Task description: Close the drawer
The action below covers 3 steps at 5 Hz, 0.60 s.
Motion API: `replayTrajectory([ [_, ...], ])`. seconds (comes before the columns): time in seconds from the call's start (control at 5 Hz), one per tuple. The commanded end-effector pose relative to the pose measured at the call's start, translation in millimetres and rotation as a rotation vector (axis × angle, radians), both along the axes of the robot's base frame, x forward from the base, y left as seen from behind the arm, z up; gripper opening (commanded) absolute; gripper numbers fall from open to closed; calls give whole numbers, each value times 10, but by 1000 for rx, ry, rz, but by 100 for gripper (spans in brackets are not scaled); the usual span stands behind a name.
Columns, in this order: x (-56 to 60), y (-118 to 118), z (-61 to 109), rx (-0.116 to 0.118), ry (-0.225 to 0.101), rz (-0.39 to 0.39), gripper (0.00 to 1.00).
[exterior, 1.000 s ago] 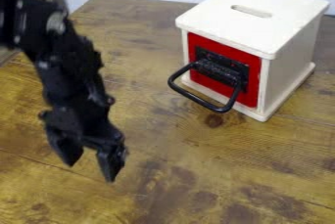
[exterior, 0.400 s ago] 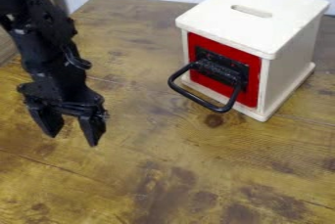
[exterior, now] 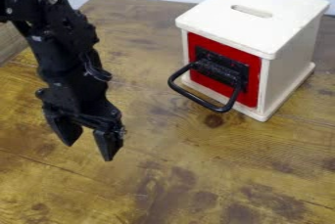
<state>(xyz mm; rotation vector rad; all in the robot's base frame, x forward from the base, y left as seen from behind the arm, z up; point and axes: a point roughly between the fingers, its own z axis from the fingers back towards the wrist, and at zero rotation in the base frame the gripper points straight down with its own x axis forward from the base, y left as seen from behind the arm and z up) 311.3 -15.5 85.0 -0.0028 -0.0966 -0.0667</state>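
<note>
The black gripper (exterior: 84, 140) hangs fingers-down over the wooden table (exterior: 197, 189), its two fingers spread with a clear gap between them and nothing held. The drawer (exterior: 225, 69) lies well apart from it, off to its right and somewhat farther back in the view, set in the pale wooden cube (exterior: 256, 18). The red front panel faces roughly toward the gripper's side, and the black loop handle (exterior: 197, 89) juts out from it, the nearest part to the fingers. How far the drawer stands out is hard to judge from this angle; it looks close to flush. The closing push would run along the drawer's sliding axis, from the handle side into the cube, so the gripper first needs to travel right toward the panel.
</note>
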Motion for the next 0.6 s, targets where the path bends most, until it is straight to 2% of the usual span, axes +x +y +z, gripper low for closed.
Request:
replayTrajectory([
  [0.0,-27,107,224,-6,-67,-38,100],
  [0.2,-39,239,234,-1,-66,-48,100],
  [0.4,50,262,210,3,-67,2,100],
])
